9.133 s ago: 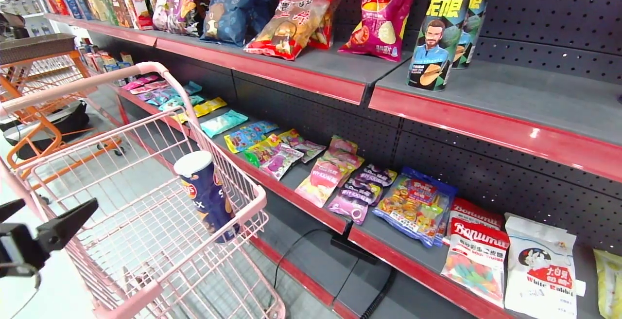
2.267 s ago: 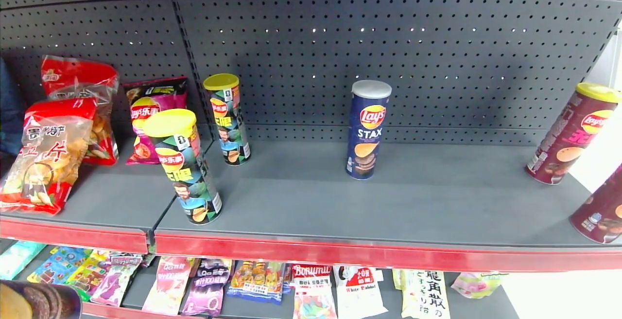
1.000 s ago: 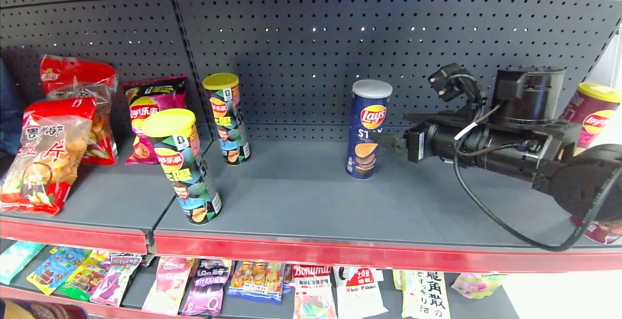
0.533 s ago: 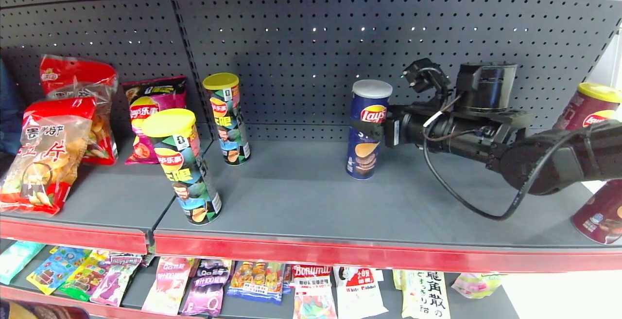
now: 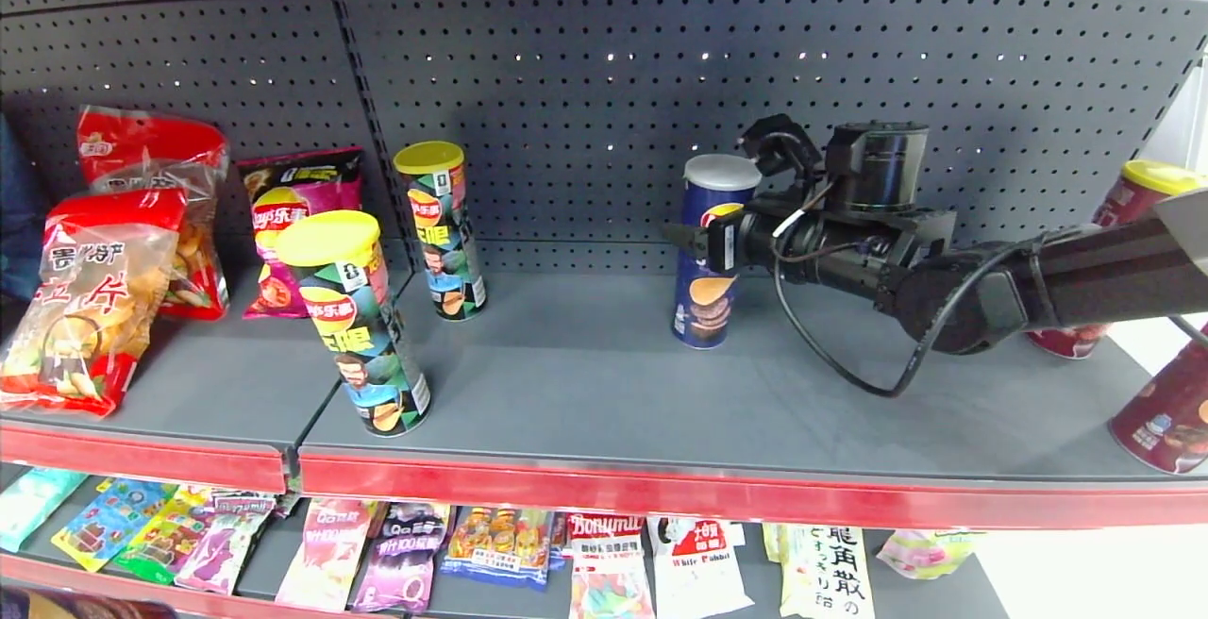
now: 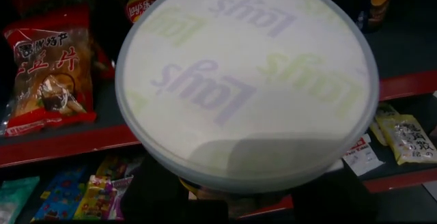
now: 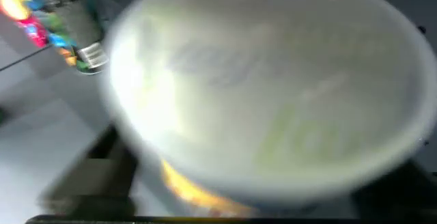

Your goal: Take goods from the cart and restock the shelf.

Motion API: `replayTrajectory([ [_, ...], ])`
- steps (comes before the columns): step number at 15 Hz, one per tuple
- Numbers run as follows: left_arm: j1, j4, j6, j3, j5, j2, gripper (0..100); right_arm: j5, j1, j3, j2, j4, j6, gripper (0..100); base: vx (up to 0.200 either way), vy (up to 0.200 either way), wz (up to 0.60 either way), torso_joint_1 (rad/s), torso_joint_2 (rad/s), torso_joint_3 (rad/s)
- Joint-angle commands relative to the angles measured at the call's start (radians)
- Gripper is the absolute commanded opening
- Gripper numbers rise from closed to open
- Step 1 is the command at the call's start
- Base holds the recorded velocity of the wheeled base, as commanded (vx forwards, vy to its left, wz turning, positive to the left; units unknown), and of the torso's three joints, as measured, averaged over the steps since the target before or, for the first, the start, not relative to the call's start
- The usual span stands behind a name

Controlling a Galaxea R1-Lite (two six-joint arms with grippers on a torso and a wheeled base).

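A blue chip can (image 5: pixel 706 303) with a grey lid stands upright at the back of the grey upper shelf (image 5: pixel 566 374). My right arm reaches in from the right at mid-height of this can. My right gripper (image 5: pixel 694 237) is open, with one finger (image 5: pixel 681 235) in front of the can and the can between the jaws. The right wrist view looks down on the can's pale lid (image 7: pixel 266 80) from very close. My left gripper (image 6: pixel 246 197) is shut on a second chip can, whose white lid (image 6: pixel 246 80) faces the left wrist camera, low in front of the shelves.
Two green-patterned cans with yellow lids (image 5: pixel 354 322) (image 5: pixel 441 227) stand left of the blue can, past them chip bags (image 5: pixel 94 298). Maroon cans (image 5: pixel 1147 213) (image 5: pixel 1166 411) stand at the right end. Candy bags (image 5: pixel 604 562) lie on the lower shelf. Bare shelf lies between the cans.
The head camera turned from the cart to the upper shelf. My right arm came in from the right and slid left until its fingers passed around the blue can, which stayed put.
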Motion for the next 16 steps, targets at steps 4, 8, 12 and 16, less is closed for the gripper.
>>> replayTrajectory([
  [4, 0.0, 0.0, 0.0, 0.017, -0.001, -0.001, 0, -0.02, 0.002, -0.022, 0.014, 0.0, 0.0, 0, 0.0, 0.0, 0.0, 0.0, 0.0, 0.0],
  [8, 0.0, 0.0, 0.0, 0.018, -0.001, 0.005, 0, -0.182, 0.053, 0.101, -0.138, 0.001, 0.035, 0, 0.0, 0.0, 0.0, 0.0, 0.0, 0.0],
  [12, 0.0, 0.0, 0.0, 0.02, -0.007, 0.01, 0, -0.342, 0.134, 0.325, -0.325, -0.005, 0.11, 0, 0.0, 0.0, 0.0, 0.0, 0.0, 0.0],
  [16, 0.0, 0.0, 0.0, 0.02, -0.009, 0.015, 0, -0.445, 0.172, 0.468, -0.345, -0.148, 0.127, 0, 0.0, 0.0, 0.0, 0.0, 0.0, 0.0],
])
